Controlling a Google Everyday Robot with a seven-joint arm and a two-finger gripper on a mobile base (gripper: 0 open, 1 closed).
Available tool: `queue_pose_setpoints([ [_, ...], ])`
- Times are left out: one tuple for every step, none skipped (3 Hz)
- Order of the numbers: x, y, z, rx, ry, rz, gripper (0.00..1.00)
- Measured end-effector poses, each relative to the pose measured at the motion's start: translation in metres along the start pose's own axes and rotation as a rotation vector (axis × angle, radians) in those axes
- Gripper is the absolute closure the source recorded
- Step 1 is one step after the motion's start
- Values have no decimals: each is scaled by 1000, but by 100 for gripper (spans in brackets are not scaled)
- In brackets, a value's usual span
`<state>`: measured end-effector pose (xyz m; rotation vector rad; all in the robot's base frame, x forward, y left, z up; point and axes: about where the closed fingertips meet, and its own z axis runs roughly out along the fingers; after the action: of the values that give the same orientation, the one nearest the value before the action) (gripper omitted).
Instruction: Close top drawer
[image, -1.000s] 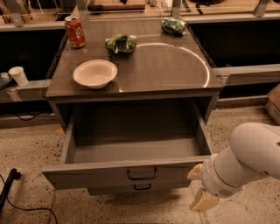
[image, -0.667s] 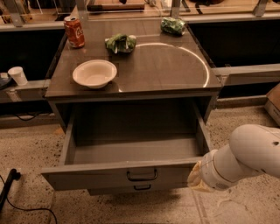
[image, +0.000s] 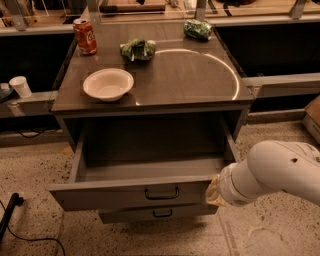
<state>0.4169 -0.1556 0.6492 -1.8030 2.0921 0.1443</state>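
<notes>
- Grey cabinet (image: 185, 80) fills the middle of the frame.
- The top drawer (image: 110, 194) stands pulled well out at 6 o'clock below the tabletop, black handle (image: 161, 193) at its centre.
- White robot arm (image: 280, 170) reaches in from 4 o'clock.
- The gripper (image: 214, 191) sits at the drawer front's right end; clenched shut.
- White bowl (image: 108, 84) at 9 o'clock on top; red can (image: 85, 36) at 11.
</notes>
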Motion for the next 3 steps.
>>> queue_pose_setpoints([
  [-7,-15,6,53,-4,-6,100],
  [-18,-42,14,137,-32,-37,100],
  [-29,-65,22,213,-68,-87,100],
])
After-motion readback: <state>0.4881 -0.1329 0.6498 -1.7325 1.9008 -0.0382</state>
